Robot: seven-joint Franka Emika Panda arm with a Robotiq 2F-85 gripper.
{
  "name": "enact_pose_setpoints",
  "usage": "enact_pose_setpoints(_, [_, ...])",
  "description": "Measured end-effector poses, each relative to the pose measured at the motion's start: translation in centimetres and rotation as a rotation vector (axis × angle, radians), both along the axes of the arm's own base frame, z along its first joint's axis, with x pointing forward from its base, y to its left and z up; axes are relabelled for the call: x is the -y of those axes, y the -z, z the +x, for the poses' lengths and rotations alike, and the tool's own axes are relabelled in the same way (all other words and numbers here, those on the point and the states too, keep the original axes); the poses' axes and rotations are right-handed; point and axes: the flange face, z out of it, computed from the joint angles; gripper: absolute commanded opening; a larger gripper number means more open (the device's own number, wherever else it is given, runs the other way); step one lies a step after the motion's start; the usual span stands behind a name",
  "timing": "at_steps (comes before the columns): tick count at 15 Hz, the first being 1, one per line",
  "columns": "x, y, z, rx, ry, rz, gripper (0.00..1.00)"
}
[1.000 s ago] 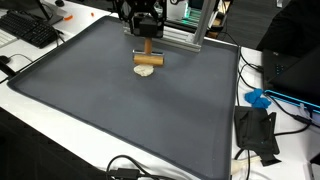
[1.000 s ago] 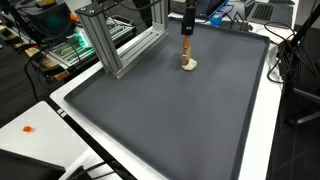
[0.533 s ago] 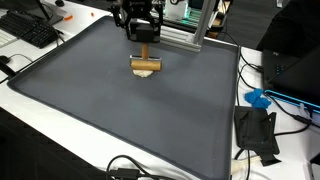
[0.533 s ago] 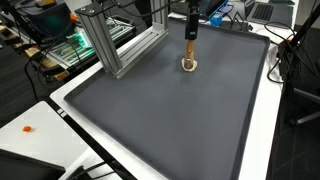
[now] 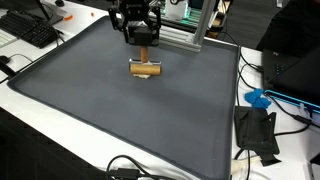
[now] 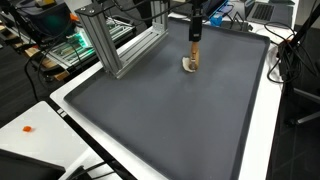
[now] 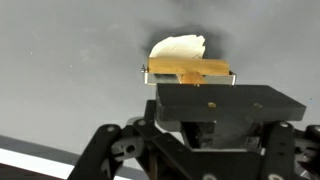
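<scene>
My gripper [image 5: 140, 38] hangs over the far part of the grey mat [image 5: 110, 110] and is shut on the upright handle of a wooden T-shaped tool [image 5: 146, 67]. The tool's crossbar rests on a small pale cream lump [image 6: 189, 67] on the mat. In the wrist view the crossbar [image 7: 190, 72] lies just in front of the gripper body, with the lump [image 7: 178, 47] showing beyond it. The fingertips are hidden behind the gripper body there. The gripper [image 6: 196, 30] and the tool [image 6: 194, 52] show in both exterior views.
An aluminium frame [image 6: 125, 45] stands at the mat's far edge close to the gripper. A keyboard [image 5: 35, 30] lies off one corner. A blue object [image 5: 258, 98], a black device [image 5: 258, 135] and cables lie on the white table beside the mat.
My gripper has shifted a little across the mat with the tool, and the crossbar has slid over the pale lump, covering more of it.
</scene>
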Motion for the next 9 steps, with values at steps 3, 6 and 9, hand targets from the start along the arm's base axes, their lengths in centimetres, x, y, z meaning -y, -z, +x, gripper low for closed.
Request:
enact_pose_setpoints(3, [-0.11,0.29,0.28,0.018,0.010,0.012,0.56])
enact_pose_setpoints(6, [-0.13,0.41,0.41,0.019,0.011,0.015,0.56])
enact_pose_setpoints(9, [0.08,0.24,0.39,-0.004,0.012,0.012,0.56])
